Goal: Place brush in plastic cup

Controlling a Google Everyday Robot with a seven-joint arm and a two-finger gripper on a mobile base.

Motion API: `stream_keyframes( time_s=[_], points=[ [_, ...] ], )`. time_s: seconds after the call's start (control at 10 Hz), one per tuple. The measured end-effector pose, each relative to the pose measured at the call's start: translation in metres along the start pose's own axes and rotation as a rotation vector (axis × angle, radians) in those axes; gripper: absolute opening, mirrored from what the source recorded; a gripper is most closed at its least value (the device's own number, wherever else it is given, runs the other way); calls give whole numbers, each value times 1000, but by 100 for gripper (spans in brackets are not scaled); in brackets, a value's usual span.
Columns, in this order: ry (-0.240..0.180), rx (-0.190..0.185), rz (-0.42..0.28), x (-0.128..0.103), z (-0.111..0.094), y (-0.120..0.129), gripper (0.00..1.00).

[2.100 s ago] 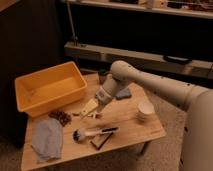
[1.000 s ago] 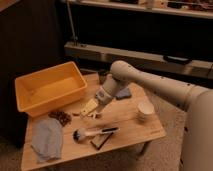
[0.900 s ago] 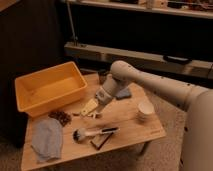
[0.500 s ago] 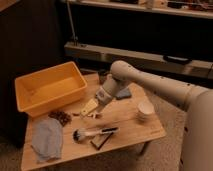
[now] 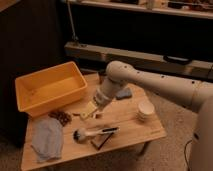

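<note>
You've got a thick, smooth arm [image 5: 155, 82] in off-white, swelling to a rounded joint housing at its left end — a few small dark dots run along the long link. A slimmer pale wrist tapers to the gripper [image 5: 89, 112], cream-yellow, over the middle of the table [image 5: 131, 131], jaws standing apart. A broad pale shell fills the right edge.

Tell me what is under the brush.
The brush lies with its handle end across a flat dark block; its head rests on the table. The block's part beneath the handle is hidden. The gripper, open, hangs behind the brush.
</note>
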Motion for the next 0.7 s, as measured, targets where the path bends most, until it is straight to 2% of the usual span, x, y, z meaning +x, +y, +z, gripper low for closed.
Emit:
stream_keyframes(
  time_s=[0.1, 0.3, 0.7],
  points=[
    [-17, 48, -17, 18, -6, -1, 80],
    [-20, 97, -21, 46, -15, -6, 80],
    [-23, 107, -35, 47, -14, -5, 80]
  ],
)
